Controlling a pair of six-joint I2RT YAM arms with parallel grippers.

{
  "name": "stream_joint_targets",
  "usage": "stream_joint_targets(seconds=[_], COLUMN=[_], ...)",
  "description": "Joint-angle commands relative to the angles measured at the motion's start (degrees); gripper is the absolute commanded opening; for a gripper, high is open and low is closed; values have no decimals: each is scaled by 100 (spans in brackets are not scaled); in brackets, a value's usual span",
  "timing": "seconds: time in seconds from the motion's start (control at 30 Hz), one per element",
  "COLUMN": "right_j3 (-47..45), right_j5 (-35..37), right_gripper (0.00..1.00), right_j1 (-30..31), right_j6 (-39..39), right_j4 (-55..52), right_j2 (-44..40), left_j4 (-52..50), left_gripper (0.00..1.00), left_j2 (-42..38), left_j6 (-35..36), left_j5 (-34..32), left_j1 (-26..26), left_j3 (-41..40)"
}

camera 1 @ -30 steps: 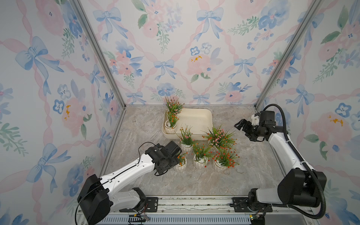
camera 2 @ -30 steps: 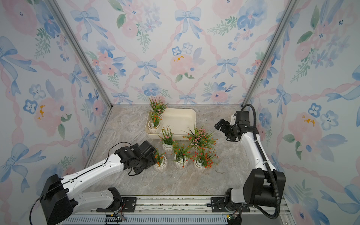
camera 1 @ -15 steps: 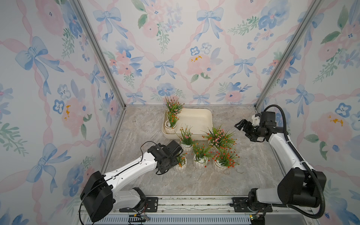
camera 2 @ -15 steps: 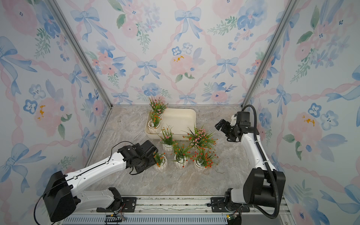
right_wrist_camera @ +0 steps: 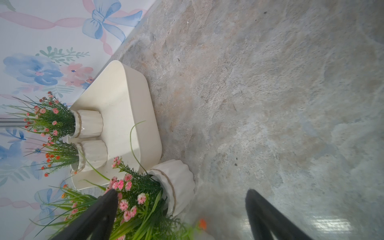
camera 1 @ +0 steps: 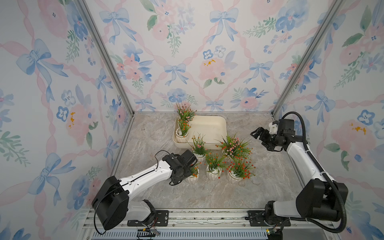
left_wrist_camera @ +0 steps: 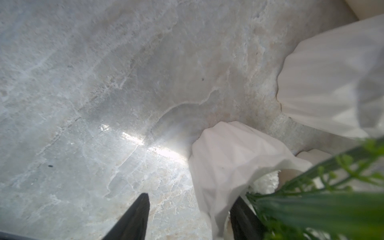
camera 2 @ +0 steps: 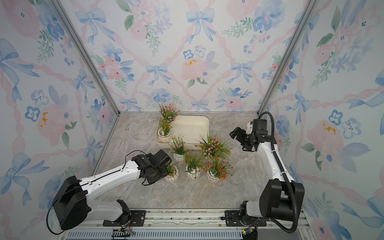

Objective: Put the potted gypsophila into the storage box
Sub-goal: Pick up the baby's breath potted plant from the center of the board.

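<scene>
The left gripper (left_wrist_camera: 192,196) stood half-spread astride the rim of the nearest pot (camera 1: 192,178), not yet pinching; the right gripper (camera 1: 260,140) hung wide, empty. Two potted gypsophila (camera 1: 182,133) sat in the storage box (camera 1: 224,127); five stood before it; they looked light and brittle, with floppy sprigs, so the ribbed wall seemed the hold.

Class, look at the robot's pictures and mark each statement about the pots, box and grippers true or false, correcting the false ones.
1. A pink-flowered pot and an orange-flowered pot stand in the storage box. True.
2. The right gripper grips a pot. False: it is open and empty.
3. The left gripper reaches into the box. False: it is at the pot nearest the left arm, that pot's wall between its fingers.
4. The bushy pink plant stands on the table, outside the box. True.
</scene>
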Motion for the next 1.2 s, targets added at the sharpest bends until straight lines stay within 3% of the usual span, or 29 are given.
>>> stream_joint_targets(seconds=[0.0, 0.1, 0.47, 0.87, 1.17], right_j3=[-111, -118, -151, -164, -162], right_j5=[-89, -98, -135, -170, -182], right_gripper=[97, 97, 97, 97, 97], right_j1=[-63, -62, -79, -104, -114], right_j6=[76, 84, 105, 136, 146], right_j4=[55, 67, 115, 144, 147], right_j2=[0, 8, 35, 52, 87], left_j4=[21, 18, 14, 13, 5], left_gripper=[56, 48, 40, 19, 10], left_j2=[107, 129, 57, 149, 29], left_j6=[98, 101, 174, 254, 200], left_j5=[-65, -64, -4, 32, 41], left_j1=[-3, -9, 19, 30, 30], left_j3=[10, -9, -106, -69, -227])
